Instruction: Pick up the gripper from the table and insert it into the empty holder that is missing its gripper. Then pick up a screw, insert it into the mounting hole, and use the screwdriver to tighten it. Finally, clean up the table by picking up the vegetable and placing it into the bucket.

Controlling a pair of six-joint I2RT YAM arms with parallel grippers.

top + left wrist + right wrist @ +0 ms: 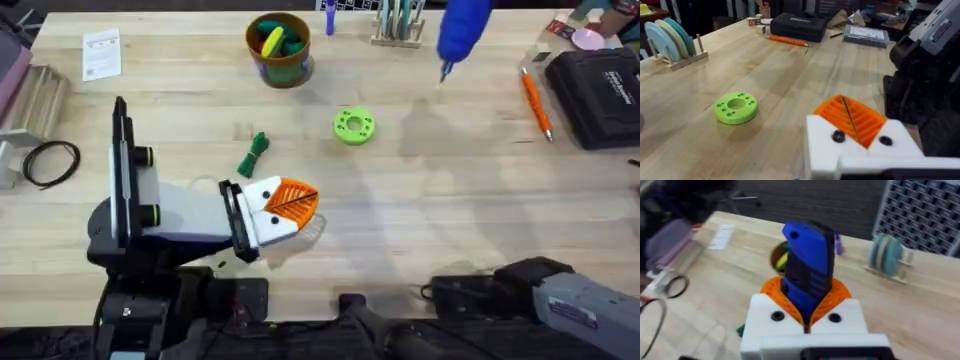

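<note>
Even bright light, soft shadows (right wrist view motion-blurred)

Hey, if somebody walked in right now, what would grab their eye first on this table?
Probably the blue screwdriver, clamped in the right gripper and raised above the table's far side. Next, the left gripper, orange pads shut together, low over the table beside the vegetable.

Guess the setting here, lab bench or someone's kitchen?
Most likely a robotics lab or workshop bench, not a kitchen. The wooden table carries a black tool case, an orange pen-like tool and a coiled black cable, and the right tool is clamped on a blue screwdriver.
</note>
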